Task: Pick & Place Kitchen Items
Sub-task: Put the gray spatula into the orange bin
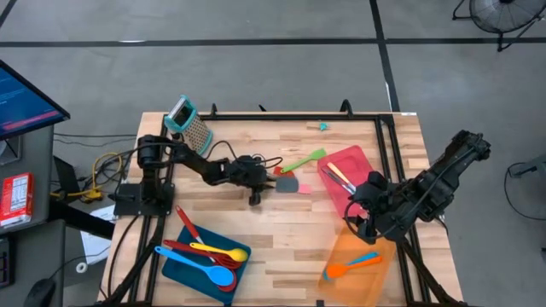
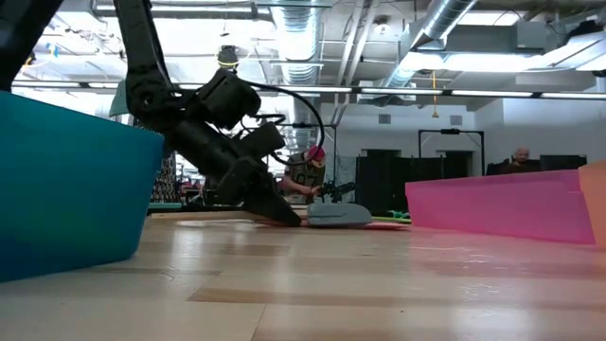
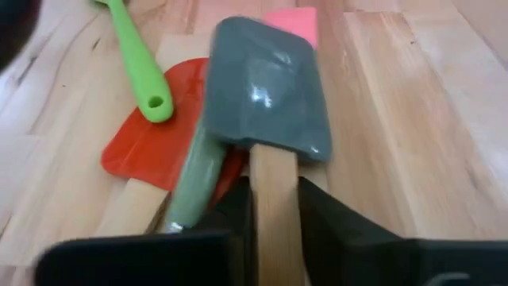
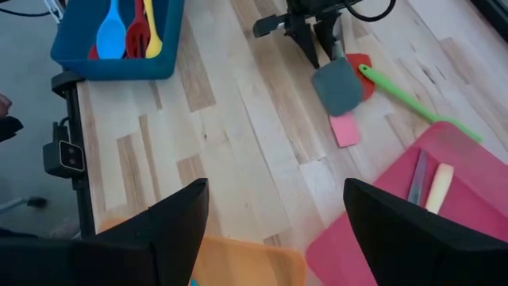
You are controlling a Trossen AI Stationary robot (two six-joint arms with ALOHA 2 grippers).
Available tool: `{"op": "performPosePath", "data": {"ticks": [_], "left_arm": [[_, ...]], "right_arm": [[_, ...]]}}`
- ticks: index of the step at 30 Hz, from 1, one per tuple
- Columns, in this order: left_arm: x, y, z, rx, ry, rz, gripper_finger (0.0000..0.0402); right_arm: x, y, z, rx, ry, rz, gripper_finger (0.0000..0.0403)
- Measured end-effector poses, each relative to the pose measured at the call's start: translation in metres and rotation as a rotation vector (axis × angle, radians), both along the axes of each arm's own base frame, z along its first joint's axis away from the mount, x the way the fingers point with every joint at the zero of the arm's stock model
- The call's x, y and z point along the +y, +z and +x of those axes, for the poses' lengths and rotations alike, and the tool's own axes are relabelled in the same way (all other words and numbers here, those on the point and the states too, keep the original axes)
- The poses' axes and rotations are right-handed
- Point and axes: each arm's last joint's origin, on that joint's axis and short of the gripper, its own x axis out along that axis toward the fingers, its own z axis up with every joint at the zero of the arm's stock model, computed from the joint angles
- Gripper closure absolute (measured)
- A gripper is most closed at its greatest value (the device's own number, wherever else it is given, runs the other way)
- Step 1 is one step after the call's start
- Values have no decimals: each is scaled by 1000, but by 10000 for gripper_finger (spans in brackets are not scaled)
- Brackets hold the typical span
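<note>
**Left tool grasping the grey spatula**

Left tool clenched on the wooden handle of the grey spatula, which lies mid-desk over a red spatula, beside a green spatula. Right tool, released, hovers above the orange tray.

Grey spatula wooden handle hidden between left gripper fingers.

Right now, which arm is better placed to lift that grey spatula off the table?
The left. Its gripper already has its jaws around the grey spatula at its wooden handle, mid-table. The right gripper hangs open over the pink and orange trays.
</note>
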Motion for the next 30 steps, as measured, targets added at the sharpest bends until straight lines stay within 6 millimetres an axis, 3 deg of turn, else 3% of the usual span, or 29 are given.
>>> {"op": "performPosePath", "data": {"ticks": [2,10,21,30], "left_arm": [[0,2,0,-3,6,-5,364],[0,30,-3,-60,39,0,351],[-2,116,-11,-373,79,-39,358],[-10,211,-56,-747,138,-241,361]], "right_arm": [[-1,0,1,0,-5,0,117],[-2,0,1,-18,-21,-21,117],[-9,2,6,-62,-88,-75,117],[-21,6,17,-142,-158,-152,117]]}}
